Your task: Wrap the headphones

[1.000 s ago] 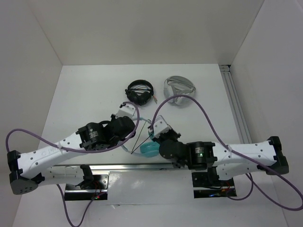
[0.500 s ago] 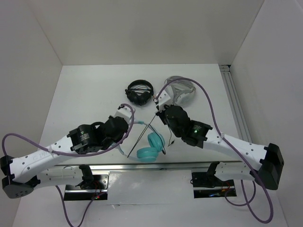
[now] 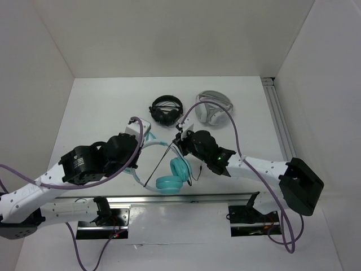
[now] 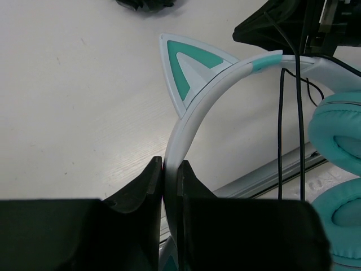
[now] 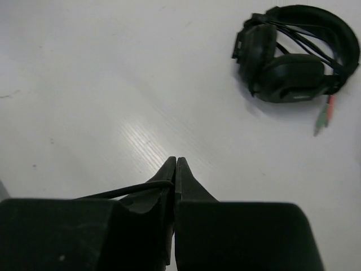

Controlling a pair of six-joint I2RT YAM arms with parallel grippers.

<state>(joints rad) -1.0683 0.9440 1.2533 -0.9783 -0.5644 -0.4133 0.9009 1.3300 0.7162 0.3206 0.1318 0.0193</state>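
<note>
Left gripper is pinching the headphones by their pale band, teal cups lying to its right. Right gripper is squeezing the black cable between closed fingertips.

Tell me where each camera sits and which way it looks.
Top: above and behind, looking down at the table; both arms show.
Left wrist: on the left arm, looking along its jaws, shut on the teal headphones' headband.
Right wrist: looking along its jaws, pinching the black cable.
Top and right wrist both see the black headphones.
</note>
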